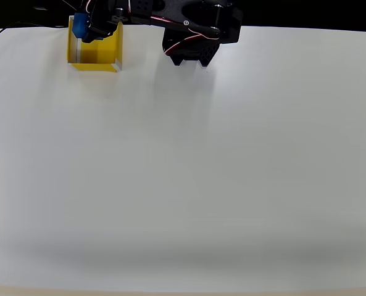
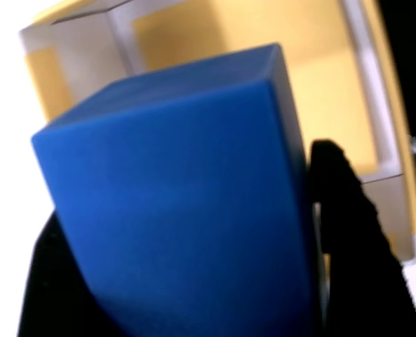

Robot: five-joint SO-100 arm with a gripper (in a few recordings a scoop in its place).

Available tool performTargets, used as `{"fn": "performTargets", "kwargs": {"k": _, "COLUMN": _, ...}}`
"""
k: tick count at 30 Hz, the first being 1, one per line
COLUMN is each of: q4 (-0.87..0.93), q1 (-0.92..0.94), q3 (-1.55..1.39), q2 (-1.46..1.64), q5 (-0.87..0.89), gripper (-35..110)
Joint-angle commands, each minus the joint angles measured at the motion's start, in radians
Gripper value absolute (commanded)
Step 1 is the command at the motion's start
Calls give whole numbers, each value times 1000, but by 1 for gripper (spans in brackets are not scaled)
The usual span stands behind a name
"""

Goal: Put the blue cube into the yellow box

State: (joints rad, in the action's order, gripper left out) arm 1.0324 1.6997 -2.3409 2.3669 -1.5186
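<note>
item: blue cube [image 1: 80, 26], clamped between the black jaws of the gripper [image 1: 87, 29], held above the open top of the yellow box [image 1: 96, 54]. location: far left corner of the white worktop [image 1: 183, 172], overhead view. wrist view: blue cube [image 2: 179, 203] large, tilted, a black finger [image 2: 344, 210] on either side; yellow box [image 2: 334, 91] floor and pale walls behind it.
</note>
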Motion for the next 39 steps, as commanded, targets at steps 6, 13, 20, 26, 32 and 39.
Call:
{"fn": "performTargets", "kwargs": {"k": 6, "q4": -101, "q1": 37, "q3": -60, "q2": -3, "q5": -51, "gripper": 7}}
{"fn": "performTargets", "kwargs": {"k": 13, "q4": -190, "q1": 35, "q3": -124, "q2": -31, "q5": -61, "gripper": 8}}
{"fn": "performTargets", "kwargs": {"k": 20, "q4": -261, "q1": 34, "q3": -163, "q2": -43, "q5": -54, "gripper": 10}}
{"fn": "performTargets", "kwargs": {"k": 26, "q4": -345, "q1": 32, "q3": -176, "q2": -87, "q5": -54, "gripper": 11}}
{"fn": "performTargets", "kwargs": {"k": 32, "q4": -382, "q1": 28, "q3": -179, "q2": -121, "q5": -41, "gripper": 12}}
{"fn": "performTargets", "kwargs": {"k": 39, "q4": -365, "q1": 28, "q3": -193, "q2": -81, "q5": 23, "gripper": 21}}
